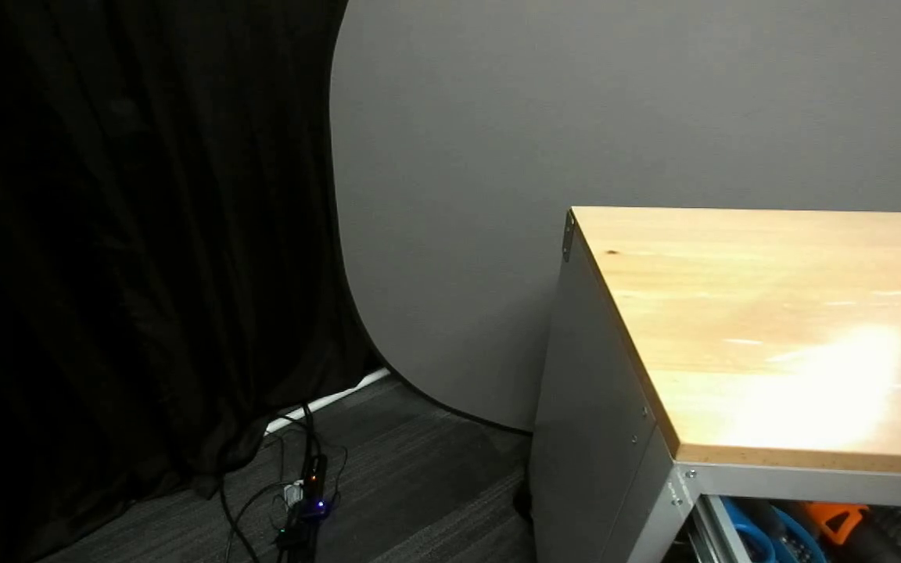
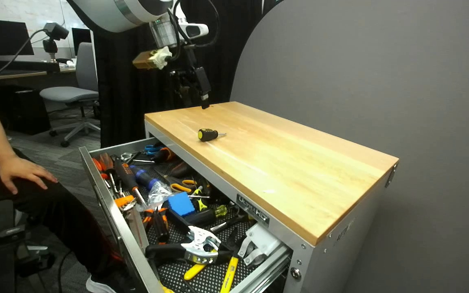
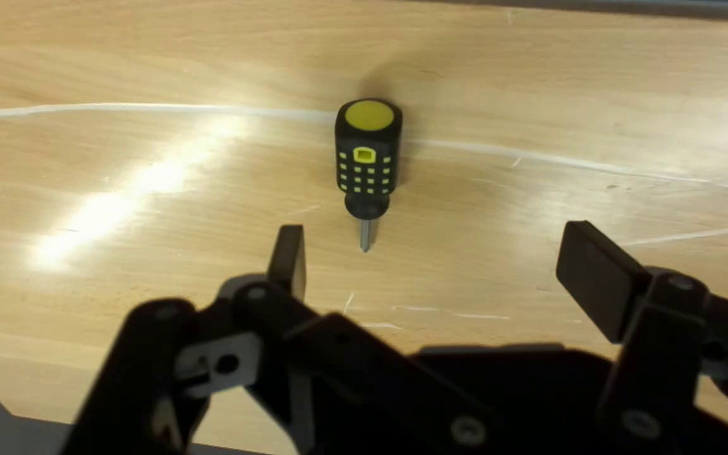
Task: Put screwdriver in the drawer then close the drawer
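Observation:
The screwdriver (image 2: pixel 208 135) is short, with a black and yellow handle and a small metal shaft. It lies on the wood top (image 2: pixel 283 162) of the cabinet, near the edge above the drawer. The wrist view shows the screwdriver (image 3: pixel 368 161) too, handle end away from the gripper and shaft pointing toward it. The drawer (image 2: pixel 114 213) is pulled open and full of tools. Only a corner of the drawer (image 1: pixel 720 532) shows in an exterior view. My gripper (image 3: pixel 433 259) is open and empty, above the wood top. The gripper (image 2: pixel 201 97) hangs higher than the screwdriver and apart from it.
In the drawer lie a blue block (image 2: pixel 180 203), a metal clamp (image 2: pixel 204 244), yellow-handled pliers (image 2: pixel 229 272) and several other tools. A seated person's hand (image 2: pixel 25 173) and leg are beside the drawer front. A grey screen (image 2: pixel 364 73) stands behind the cabinet.

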Robot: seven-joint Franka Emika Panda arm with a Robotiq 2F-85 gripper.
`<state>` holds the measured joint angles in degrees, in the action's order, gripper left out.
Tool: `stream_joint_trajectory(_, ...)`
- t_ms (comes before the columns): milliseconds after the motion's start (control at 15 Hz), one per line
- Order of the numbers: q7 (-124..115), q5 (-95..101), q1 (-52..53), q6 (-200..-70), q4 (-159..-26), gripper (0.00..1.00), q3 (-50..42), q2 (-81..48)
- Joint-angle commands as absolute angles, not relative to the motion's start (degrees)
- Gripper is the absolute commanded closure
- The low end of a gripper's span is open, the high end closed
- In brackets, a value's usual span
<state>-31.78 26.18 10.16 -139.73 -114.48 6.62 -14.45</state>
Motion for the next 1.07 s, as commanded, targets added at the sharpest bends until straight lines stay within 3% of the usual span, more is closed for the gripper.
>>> stream_joint_trajectory(0, -33.7, 27.5, 12.6, -141.8, -110.7, 0.00, 3.1, -19.4)
stream_joint_trajectory(267, -34.3, 27.7, 14.3, -143.0, -108.9, 0.00, -0.1, -22.6)
stream_joint_trajectory(333, -34.5, 28.2, 14.8, -143.2, -108.6, 0.07, -0.9, -23.2)
stream_joint_trajectory(400, -34.6, 28.5, 15.3, -143.3, -108.2, 0.27, -1.7, -23.7)
stream_joint_trajectory(533, -34.6, 28.5, 15.9, -142.9, -107.8, 0.32, -2.7, -24.5)
stream_joint_trajectory(867, -35.9, 26.3, 16.7, -140.5, -108.5, 0.71, -3.8, -23.9)
stream_joint_trajectory(1000, -36.4, 24.8, 16.3, -139.6, -109.5, 0.82, -3.3, -22.8)
